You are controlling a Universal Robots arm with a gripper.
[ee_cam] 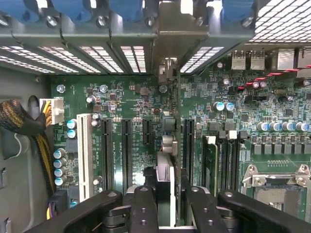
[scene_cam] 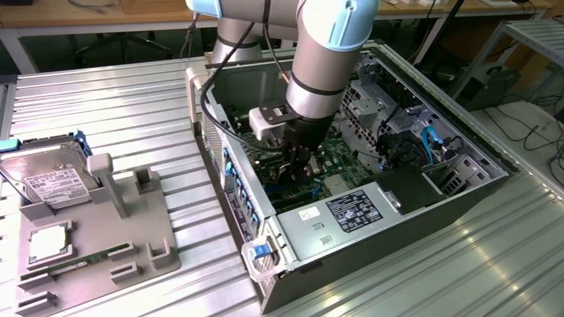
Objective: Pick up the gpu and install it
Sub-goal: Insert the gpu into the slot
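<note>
While the arm reaches down into the open computer case [scene_cam: 458, 198], the gripper [ee_cam: 165, 204] has its jaws closed narrowly on the gpu [ee_cam: 165, 182], held edge-on just above the green motherboard [ee_cam: 136, 97], over the black slots [ee_cam: 127, 153] beside the white slot [ee_cam: 84, 155].

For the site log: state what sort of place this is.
Likely a robotics lab or assembly test bench: an open computer case lies on an aluminium-slat table, a grey parts fixture holds a hard drive, and desks stand behind.
</note>
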